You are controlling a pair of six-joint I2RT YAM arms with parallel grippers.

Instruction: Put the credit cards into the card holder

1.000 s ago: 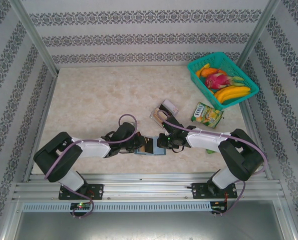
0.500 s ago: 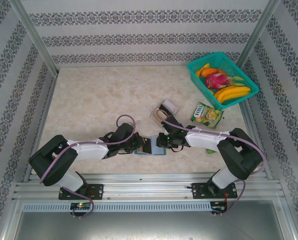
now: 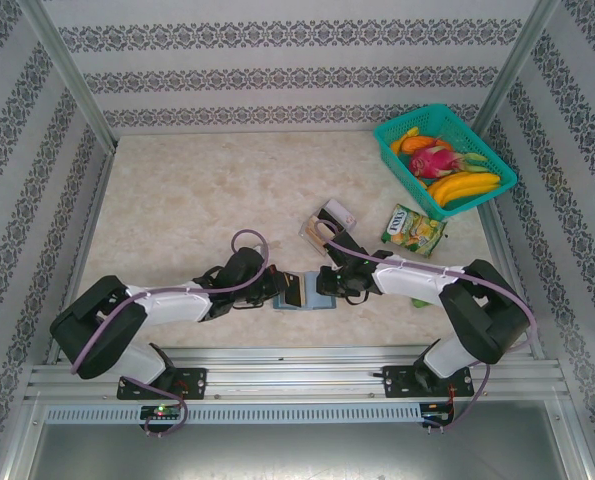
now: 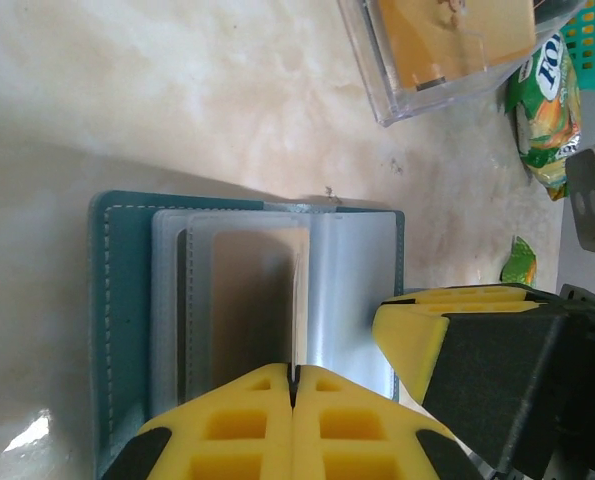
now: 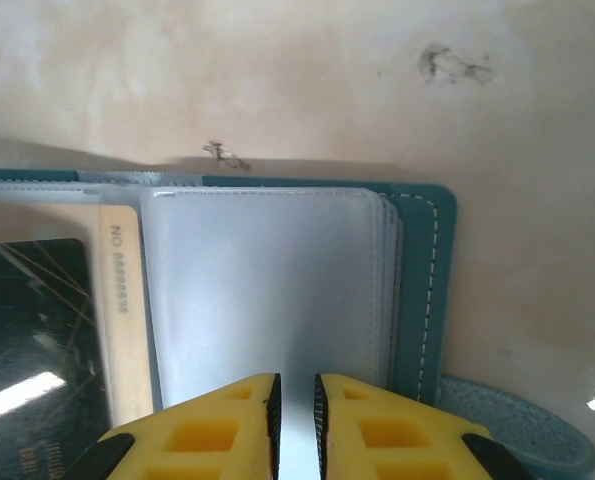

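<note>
- Teal, leather-like, the card holder [image 4: 117, 320] lies open on the table [image 3: 197, 200], centred at the near edge between my two grippers. It has shifted slightly to the right over the last second.
- My left elbow has swung out to the left, while both grippers stay at the holder. By my judgement I am still spreading the pockets, with no card going in yet.
- My left gripper [image 4: 293, 385] is fully closed on a clear sleeve [image 4: 295, 300], standing it on edge.
- My right gripper [image 5: 292, 390] shows a thin slit between its jaws over the right-hand sleeves. I cannot tell whether it nips them or presses.
- A black card [image 5: 32, 330] and a tan card [image 5: 122, 300] lie in the holder's left half.
- Farther off, right, a clear tray [image 4: 372, 70] holds another card.
</note>
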